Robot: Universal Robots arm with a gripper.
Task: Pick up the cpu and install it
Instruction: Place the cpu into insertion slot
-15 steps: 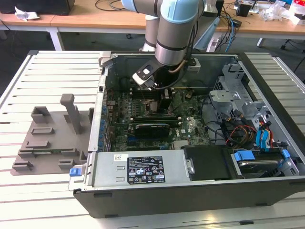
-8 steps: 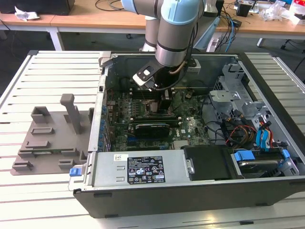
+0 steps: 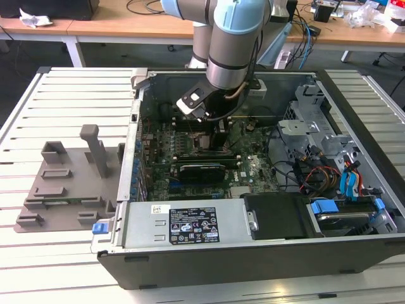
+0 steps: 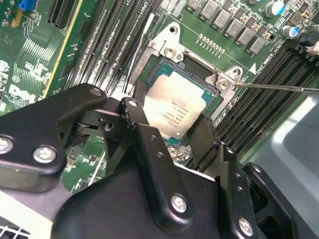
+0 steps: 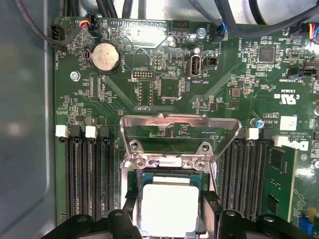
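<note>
Cpu: the cpu (image 4: 177,104) is a small flat square with a matte silver-white lid and a thin green rim. It sits at the socket (image 4: 197,64), level with its opening; whether it is fully seated I cannot tell.
Gripper: the gripper (image 4: 168,118) is directly over the socket, and its black fingers (image 5: 130,211) appear closed against two opposite edges of the cpu.
Handling: I judge it light and rigid, with a smooth, slippery lid and a fragile underside. It is best taken by the bare side edges and kept flat, never pressed down.
Socket: it is a dark square frame, recessed.
Load plate: the bright stamped-steel load plate (image 5: 180,119) is hinged at the socket's edge and swung open.
Lever: the lever (image 4: 279,88) is a thin wire rod reaching away from a socket corner.
Memory slots: the long black ribbed memory slots (image 5: 87,174) flank the socket on both sides.
Motherboard: the green motherboard (image 5: 224,74) around the socket is densely populated and lies inside the open computer case (image 3: 209,269).
</note>
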